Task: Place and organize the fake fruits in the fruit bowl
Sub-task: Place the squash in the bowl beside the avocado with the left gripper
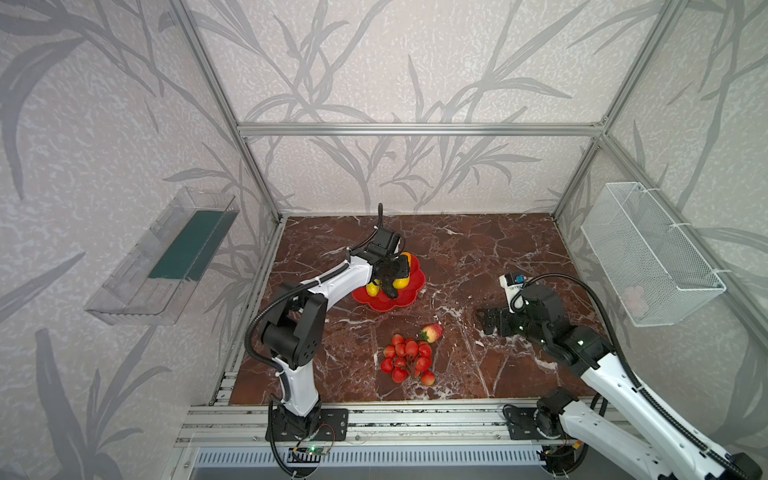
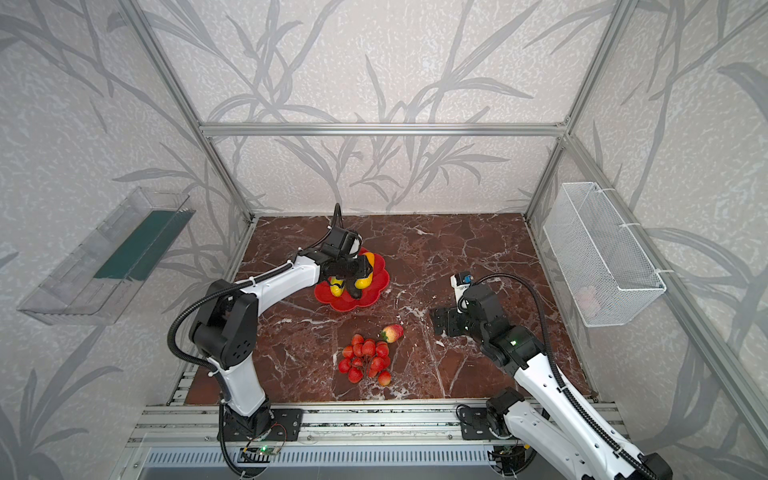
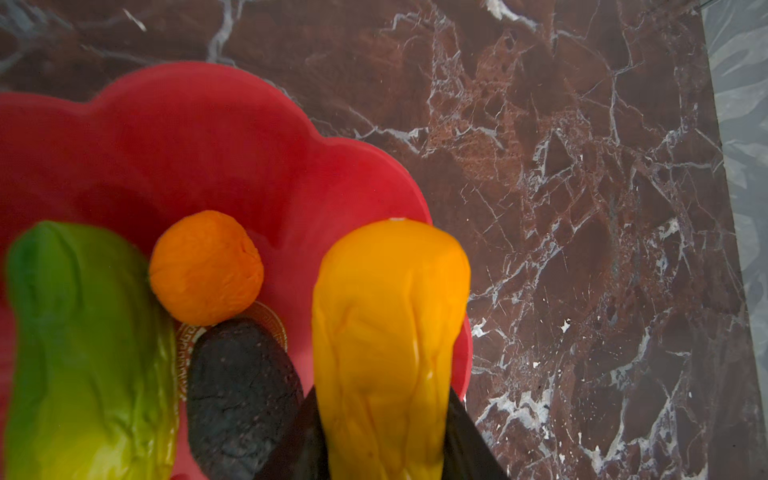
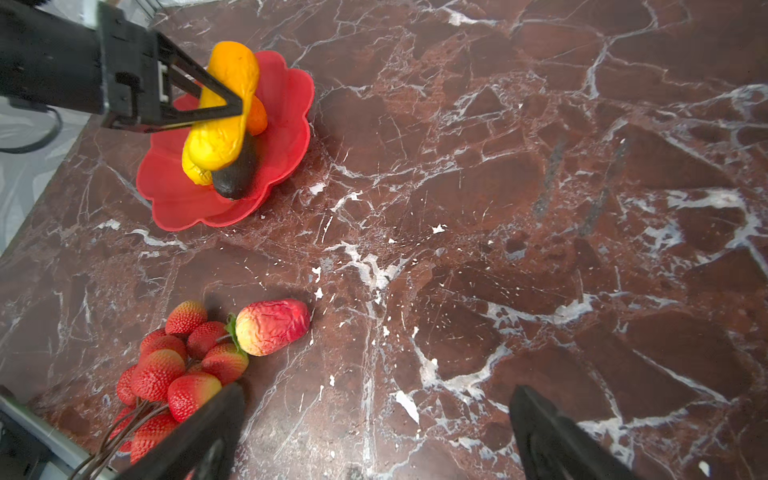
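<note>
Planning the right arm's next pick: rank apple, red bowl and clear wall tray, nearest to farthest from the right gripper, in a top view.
1. apple, close beside the right gripper.
2. red bowl, farther back, under the other arm.
3. clear tray, hung far off on the left side.

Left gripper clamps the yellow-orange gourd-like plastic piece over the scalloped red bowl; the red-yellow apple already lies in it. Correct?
No: the right wrist view shows the red-yellow apple lying on the brown marble table, beside the bunch of red berries. The left gripper does clamp the yellow-orange gourd-like piece over the scalloped red bowl.
</note>
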You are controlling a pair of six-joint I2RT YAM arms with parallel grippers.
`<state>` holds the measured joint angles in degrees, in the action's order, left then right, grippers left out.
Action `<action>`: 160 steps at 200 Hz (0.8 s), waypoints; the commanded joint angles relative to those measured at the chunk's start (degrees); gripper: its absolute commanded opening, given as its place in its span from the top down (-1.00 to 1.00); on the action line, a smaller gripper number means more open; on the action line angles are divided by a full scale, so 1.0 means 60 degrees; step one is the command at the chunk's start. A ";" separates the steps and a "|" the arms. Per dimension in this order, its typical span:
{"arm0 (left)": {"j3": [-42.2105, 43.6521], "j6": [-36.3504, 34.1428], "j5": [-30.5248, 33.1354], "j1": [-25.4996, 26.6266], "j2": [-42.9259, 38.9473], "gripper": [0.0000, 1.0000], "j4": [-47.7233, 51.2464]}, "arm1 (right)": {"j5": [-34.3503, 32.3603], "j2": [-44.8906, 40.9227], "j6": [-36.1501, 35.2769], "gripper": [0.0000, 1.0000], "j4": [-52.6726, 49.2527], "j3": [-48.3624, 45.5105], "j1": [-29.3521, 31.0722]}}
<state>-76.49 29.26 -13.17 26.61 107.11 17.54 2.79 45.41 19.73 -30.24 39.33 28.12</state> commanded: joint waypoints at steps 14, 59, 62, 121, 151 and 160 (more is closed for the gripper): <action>-0.0538 0.0325 -0.0188 -0.0100 0.0535 0.27 -0.0134 | 0.0805 0.0246 0.0574 -0.90 0.0172 -0.0572 0.0332; -0.1308 0.0215 -0.0149 -0.0147 0.1317 0.15 0.0940 | 0.0429 0.0611 0.0931 -0.87 0.0597 -0.0758 0.1123; -0.1314 0.0216 -0.0149 -0.0156 0.1317 0.10 0.0932 | 0.0402 0.0658 0.0956 -0.87 0.0632 -0.0755 0.1161; -0.1146 -0.0014 -0.0230 -0.0231 0.0331 -0.29 0.0649 | -0.0050 0.1987 0.1272 -0.82 0.1545 -0.0518 0.2191; -0.0948 -0.0238 -0.0089 -0.0270 -0.1041 -0.32 0.0487 | -0.0323 0.2904 0.1489 -0.80 0.2055 -0.0195 0.2835; -0.0818 -0.0371 0.0044 -0.0275 -0.1572 -0.34 0.0394 | -0.0359 0.3186 0.1559 -0.79 0.2260 -0.0107 0.3009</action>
<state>-82.39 29.10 -14.24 25.41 107.53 21.15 2.52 61.47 27.31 -21.19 35.86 43.79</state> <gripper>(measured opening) 0.658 0.899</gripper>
